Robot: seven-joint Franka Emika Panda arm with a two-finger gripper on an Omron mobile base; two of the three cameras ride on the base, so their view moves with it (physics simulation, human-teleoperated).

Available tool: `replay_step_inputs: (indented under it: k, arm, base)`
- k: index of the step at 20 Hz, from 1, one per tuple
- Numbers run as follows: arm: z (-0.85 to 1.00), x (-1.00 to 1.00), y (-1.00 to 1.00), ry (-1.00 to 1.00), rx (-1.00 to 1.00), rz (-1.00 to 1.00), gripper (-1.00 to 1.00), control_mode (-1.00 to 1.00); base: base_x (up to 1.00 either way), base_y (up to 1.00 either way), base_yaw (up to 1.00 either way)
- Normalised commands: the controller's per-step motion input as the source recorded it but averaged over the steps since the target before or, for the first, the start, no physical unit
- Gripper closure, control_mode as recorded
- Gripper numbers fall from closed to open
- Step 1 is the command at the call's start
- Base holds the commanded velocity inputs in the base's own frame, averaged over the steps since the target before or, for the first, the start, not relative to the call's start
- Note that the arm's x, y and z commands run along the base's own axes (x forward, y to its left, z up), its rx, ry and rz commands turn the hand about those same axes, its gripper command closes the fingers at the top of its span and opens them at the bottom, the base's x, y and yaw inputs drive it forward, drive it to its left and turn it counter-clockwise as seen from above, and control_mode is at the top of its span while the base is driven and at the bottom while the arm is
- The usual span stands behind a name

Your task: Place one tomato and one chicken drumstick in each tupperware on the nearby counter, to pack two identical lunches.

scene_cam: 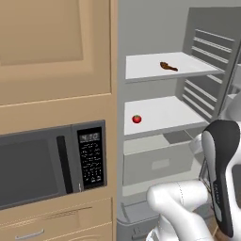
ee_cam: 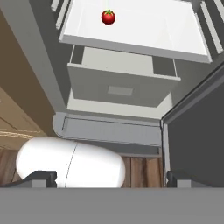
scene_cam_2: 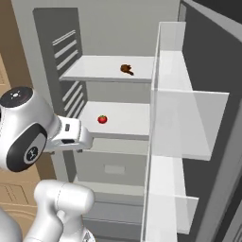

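An open fridge (scene_cam: 155, 28) shows flat white shelves, a boxy grey drawer (ee_cam: 122, 89) and clear door bins (scene_cam_2: 184, 127), beside tan wood cabinets housing a dark glossy microwave (scene_cam: 47, 164). A small round red tomato (scene_cam: 137, 119) sits on the middle shelf (scene_cam: 164, 115), and a brown, knobbly drumstick (scene_cam: 168, 66) lies on the shelf above. The gripper (ee_cam: 111, 178) hangs low before the drawer, jaws spread wide and empty.

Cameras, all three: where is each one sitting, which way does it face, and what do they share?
Left base view: behind the arm's left, facing the open fridge and microwave; white arm lower right.
Right base view: behind its right, facing the fridge shelves and door; arm lower left.
Hand view: on the hand, looking down at the fridge drawer; open gripper at bottom.
Shared: tomato; both base views show the drumstick.
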Motion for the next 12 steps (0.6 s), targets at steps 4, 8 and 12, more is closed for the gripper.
replay_step_inputs:
  k: [4,8,12]
  arm:
    - [0.00,0.00,0.00,0.00,0.00,0.00,-1.00,1.00]
    - [0.00,0.00,0.00,0.00,0.00,0.00,-1.00,1.00]
    - [0.00,0.00,0.00,0.00,0.00,0.00,-1.00,1.00]
  base:
    - [0.29,-0.29,0.09]
    - [0.29,-0.38,0.12]
    - [0.25,-0.33,0.13]
